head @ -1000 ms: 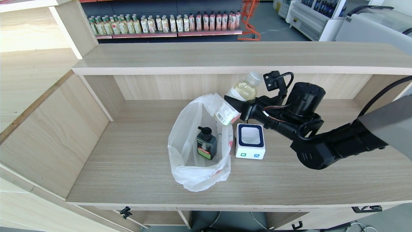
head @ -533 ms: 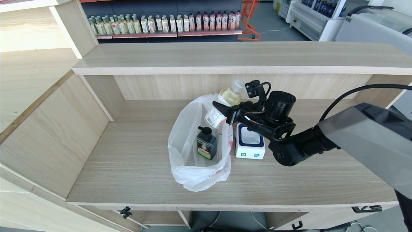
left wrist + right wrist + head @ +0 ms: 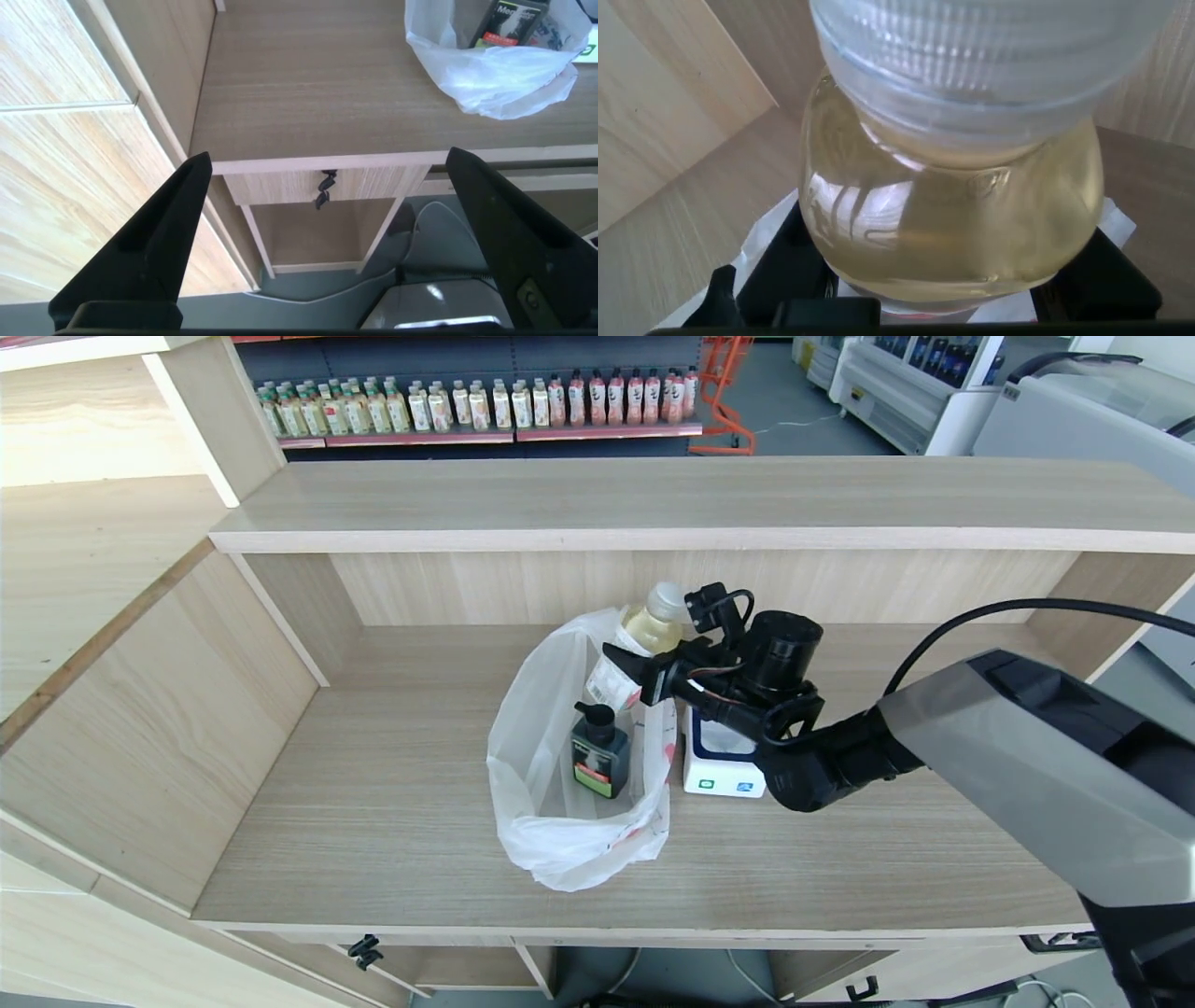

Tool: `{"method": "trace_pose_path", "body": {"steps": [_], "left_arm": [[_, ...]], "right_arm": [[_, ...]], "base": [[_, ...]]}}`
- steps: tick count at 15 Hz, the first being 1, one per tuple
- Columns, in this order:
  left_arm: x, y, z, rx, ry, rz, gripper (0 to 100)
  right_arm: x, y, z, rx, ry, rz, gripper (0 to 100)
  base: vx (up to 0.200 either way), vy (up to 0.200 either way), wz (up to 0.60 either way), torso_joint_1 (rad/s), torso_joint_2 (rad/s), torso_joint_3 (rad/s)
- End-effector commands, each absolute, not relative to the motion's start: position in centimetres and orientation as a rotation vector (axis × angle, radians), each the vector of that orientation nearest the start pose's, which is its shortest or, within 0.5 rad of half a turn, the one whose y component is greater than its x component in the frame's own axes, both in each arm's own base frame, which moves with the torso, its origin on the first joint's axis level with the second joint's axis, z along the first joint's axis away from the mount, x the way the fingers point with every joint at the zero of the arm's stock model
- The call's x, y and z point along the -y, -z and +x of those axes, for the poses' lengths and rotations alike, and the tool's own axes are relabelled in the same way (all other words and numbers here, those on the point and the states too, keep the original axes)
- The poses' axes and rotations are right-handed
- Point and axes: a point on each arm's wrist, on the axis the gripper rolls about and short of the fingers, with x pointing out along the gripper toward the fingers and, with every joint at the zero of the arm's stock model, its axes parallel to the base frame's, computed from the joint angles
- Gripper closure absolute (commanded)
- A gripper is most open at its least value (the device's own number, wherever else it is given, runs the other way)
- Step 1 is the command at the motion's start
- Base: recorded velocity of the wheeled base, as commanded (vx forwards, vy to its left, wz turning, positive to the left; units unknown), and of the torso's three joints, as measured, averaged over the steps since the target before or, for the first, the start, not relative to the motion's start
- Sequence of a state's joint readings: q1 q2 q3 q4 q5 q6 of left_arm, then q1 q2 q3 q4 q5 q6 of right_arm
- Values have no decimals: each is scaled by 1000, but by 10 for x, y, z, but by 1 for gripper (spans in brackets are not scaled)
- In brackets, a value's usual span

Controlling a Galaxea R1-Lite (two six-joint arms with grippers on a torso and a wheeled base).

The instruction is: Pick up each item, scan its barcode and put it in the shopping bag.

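Right gripper point(image 3: 636, 670) clamping bottle point(image 3: 651, 628), above bag point(image 3: 534, 733)

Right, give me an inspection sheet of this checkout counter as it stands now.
Surface: wooden counter, recessed under a raised ledge.
Job's things: clear bottle of pale liquid, held tilted at the far rim of the shopping bag; dark pump bottle upright inside the bag; white scanner beside the bag on the robot's right.
Clutter: nothing seen.
Grippers: right gripper shut on the bottle's labelled body; left gripper open, off the counter's front edge.
Cables: black cable arching along the right arm.
Surroundings: shelf of bottles and an orange rack behind the counter.
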State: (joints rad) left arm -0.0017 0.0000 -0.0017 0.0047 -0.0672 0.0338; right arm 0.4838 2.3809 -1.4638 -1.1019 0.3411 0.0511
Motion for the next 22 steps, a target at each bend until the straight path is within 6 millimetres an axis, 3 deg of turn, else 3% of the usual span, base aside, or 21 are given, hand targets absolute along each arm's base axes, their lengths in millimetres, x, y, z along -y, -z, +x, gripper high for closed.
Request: {"method": "trace_pose_path", "body": {"steps": [1,2,6,9,11,13,16,18,22], "left_arm": [[1,-75,-23,-3,69,34,0],[1,-75,-23,-3,69,34,0],[1,-75,-23,-3,68,34,0],[1,-75,-23,-3,69,34,0],[1,-75,-23,-3,69,34,0],[1,-75,-23,-3,69,34,0],[1,-75,-23,-3,68,34,0],[1,-75,-23,-3,69,34,0],[1,-75,-23,-3,69,34,0]], "right_arm": [[-232,-127,425,162,-826,41,100],[-232,-126,425,161,-826,40,0],[-229,-131,425,172,-819,34,0],[-210,-167,405,188,-808,62,0],[-187,-197,366,146,-809,156,0],[-152,-221,312,103,-821,212,0],[-103,-234,241,86,-800,209,0],[-77,-231,210,91,-742,194,0],[-29,-190,138,-70,-551,58,0]], "base": [[0,0,0,0,0,0],[0,0,0,0,0,0],[0,0,0,0,0,0],[0,0,0,0,0,0],[0,0,0,0,0,0],[0,0,0,0,0,0],[0,0,0,0,0,0],[0,0,0,0,0,0],[0,0,0,0,0,0]]}}
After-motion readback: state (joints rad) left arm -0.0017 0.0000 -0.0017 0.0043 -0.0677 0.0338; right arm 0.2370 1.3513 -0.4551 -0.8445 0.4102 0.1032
